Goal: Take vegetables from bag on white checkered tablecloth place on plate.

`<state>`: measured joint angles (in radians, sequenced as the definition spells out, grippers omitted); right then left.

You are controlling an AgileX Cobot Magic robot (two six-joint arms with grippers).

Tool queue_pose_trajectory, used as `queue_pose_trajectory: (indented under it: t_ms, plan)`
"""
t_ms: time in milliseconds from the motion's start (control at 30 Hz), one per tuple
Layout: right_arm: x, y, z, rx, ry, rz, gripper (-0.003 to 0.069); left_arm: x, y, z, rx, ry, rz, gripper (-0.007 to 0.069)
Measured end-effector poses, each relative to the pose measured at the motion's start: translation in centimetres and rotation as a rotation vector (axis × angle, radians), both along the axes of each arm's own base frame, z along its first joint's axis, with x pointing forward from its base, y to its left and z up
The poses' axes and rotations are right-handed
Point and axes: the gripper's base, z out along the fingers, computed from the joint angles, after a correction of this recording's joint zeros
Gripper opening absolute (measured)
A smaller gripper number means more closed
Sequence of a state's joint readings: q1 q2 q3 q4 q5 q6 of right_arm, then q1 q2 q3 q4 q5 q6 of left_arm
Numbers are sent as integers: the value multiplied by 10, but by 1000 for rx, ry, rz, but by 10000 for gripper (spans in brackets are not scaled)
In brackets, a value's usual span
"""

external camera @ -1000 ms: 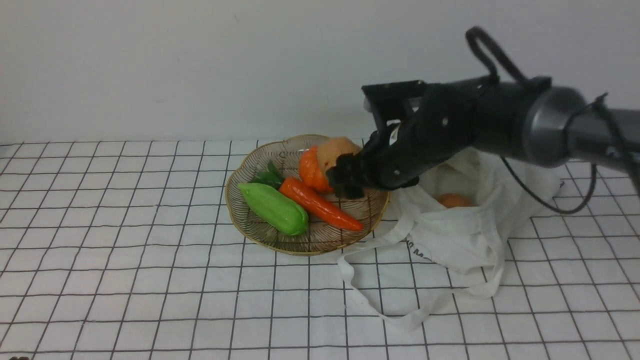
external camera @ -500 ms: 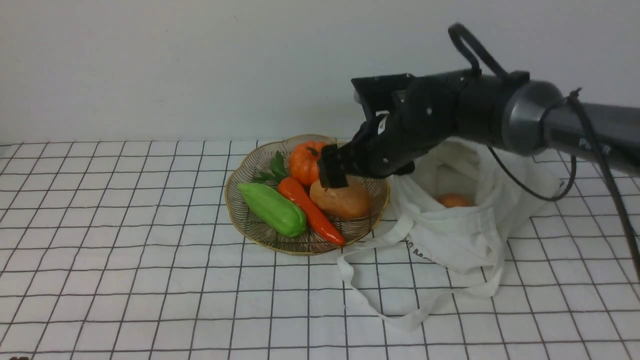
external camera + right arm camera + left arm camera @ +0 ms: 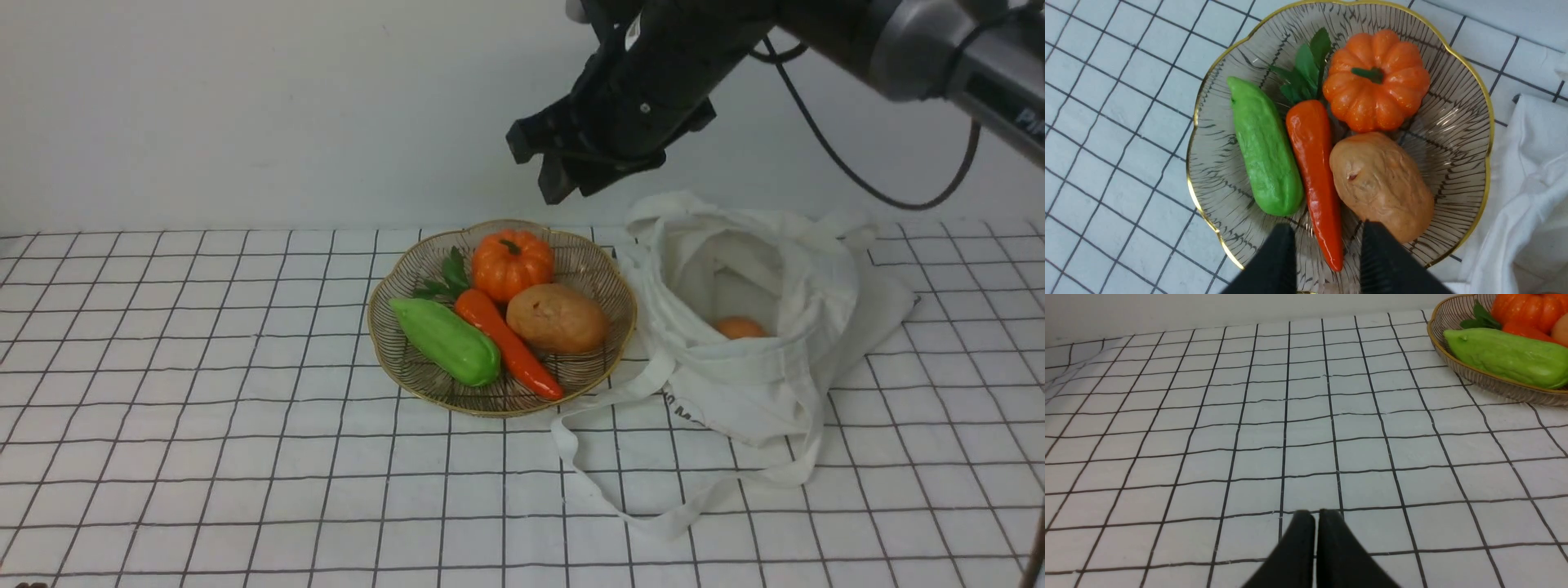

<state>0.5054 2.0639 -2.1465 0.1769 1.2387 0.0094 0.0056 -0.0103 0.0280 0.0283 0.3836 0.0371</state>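
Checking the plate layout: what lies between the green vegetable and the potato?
The orange carrot lies lengthwise between the green vegetable and the potato. The right wrist view shows it best, and the front view shows it too.

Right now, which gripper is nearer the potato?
Right. The right gripper hangs open above the plate, over the potato. The left gripper sits shut, low over the tablecloth, well short of the plate's rim.

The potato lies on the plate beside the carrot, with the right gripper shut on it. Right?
Not the gripper part. The potato lies on the plate beside the carrot, but the right gripper is open and empty, well above the plate, as the front view shows.
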Motion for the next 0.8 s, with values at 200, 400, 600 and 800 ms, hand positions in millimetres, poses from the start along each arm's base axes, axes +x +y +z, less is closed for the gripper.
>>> queue_pose_trajectory:
  t_ms: [200, 400, 600, 800]
  plan:
    - [-8, -4, 27, 23, -58, 10, -1, 0, 0, 0, 0, 0, 0, -8]
    - [-36, -16, 75, 76, -147, 36, -13, 0, 0, 0, 0, 0, 0, -8]
    - [-74, -37, 128, 126, -267, 38, -14, 0, 0, 0, 0, 0, 0, -8]
    - [-145, -77, 183, 184, -396, 38, -14, 0, 0, 0, 0, 0, 0, -8]
